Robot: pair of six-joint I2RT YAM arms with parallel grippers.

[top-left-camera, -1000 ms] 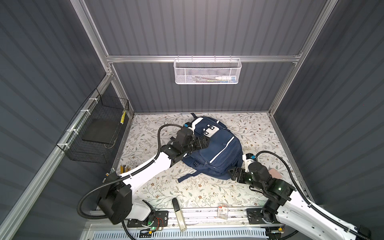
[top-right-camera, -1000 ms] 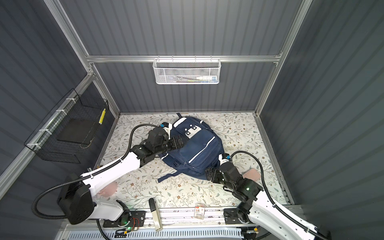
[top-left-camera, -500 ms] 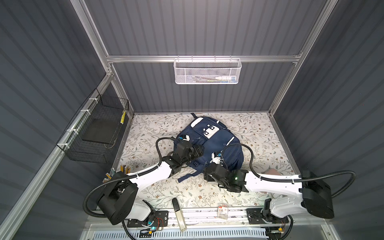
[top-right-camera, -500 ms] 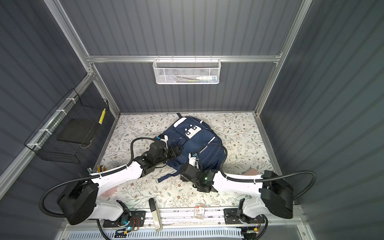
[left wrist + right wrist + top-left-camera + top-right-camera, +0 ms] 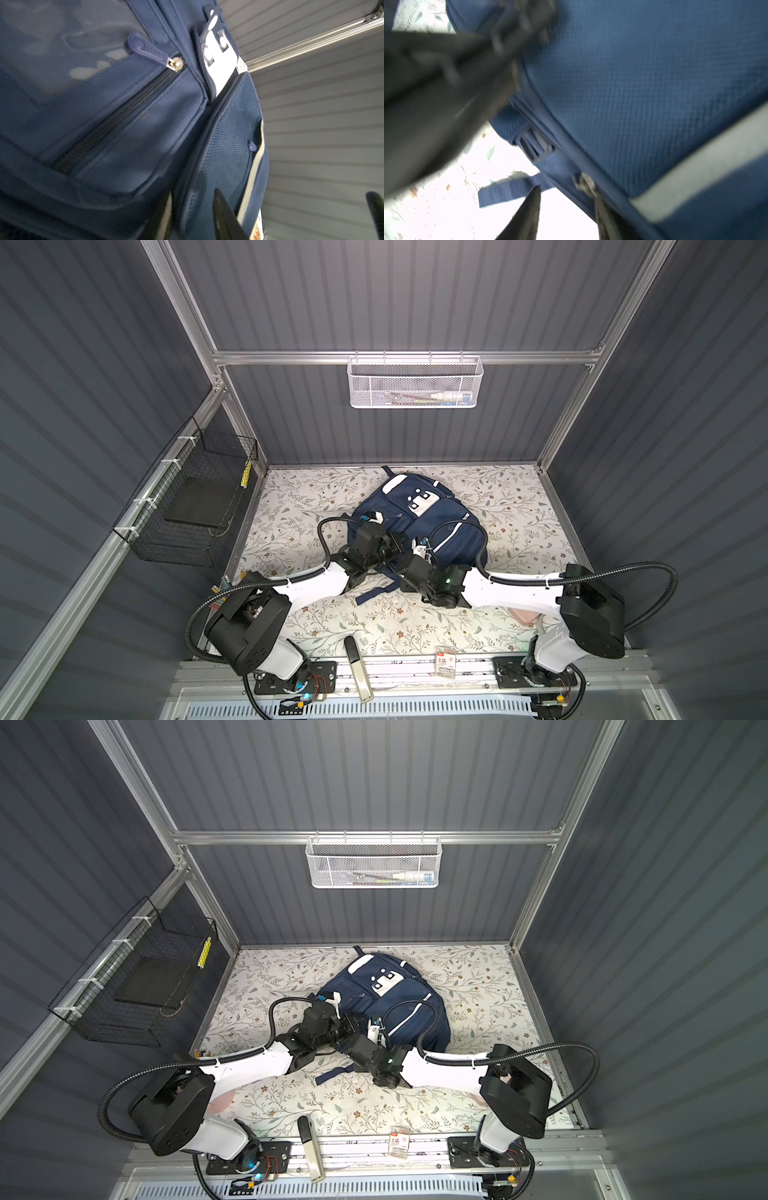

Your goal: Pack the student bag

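The student bag point(image 5: 419, 510) point(image 5: 395, 994), navy with white stripes and a white patch, lies flat on the floral table, its bottom towards me. Both grippers meet at its near lower-left corner. My left gripper point(image 5: 395, 546) point(image 5: 193, 216) is part open at the edge of the bag's mesh side pocket point(image 5: 226, 145), with navy fabric showing between its fingers. My right gripper point(image 5: 406, 561) point(image 5: 565, 193) stands open at the bag's bottom seam. One of its fingertips point(image 5: 593, 197) sits by a metal zip slider point(image 5: 584, 182), the other over a loose strap point(image 5: 508, 192). Bare table shows between them.
A white mesh basket point(image 5: 415, 383) hangs on the back wall and a black wire basket point(image 5: 191, 497) on the left wall. A pink case point(image 5: 525, 616) lies partly under the right arm. A small packet point(image 5: 445, 664) and a long dark-tipped item point(image 5: 357, 668) lie at the front edge.
My right arm has swung from the table's right side to the bag's near corner. My left gripper has slid down the bag towards me. Both pairs of jaws have narrowed.
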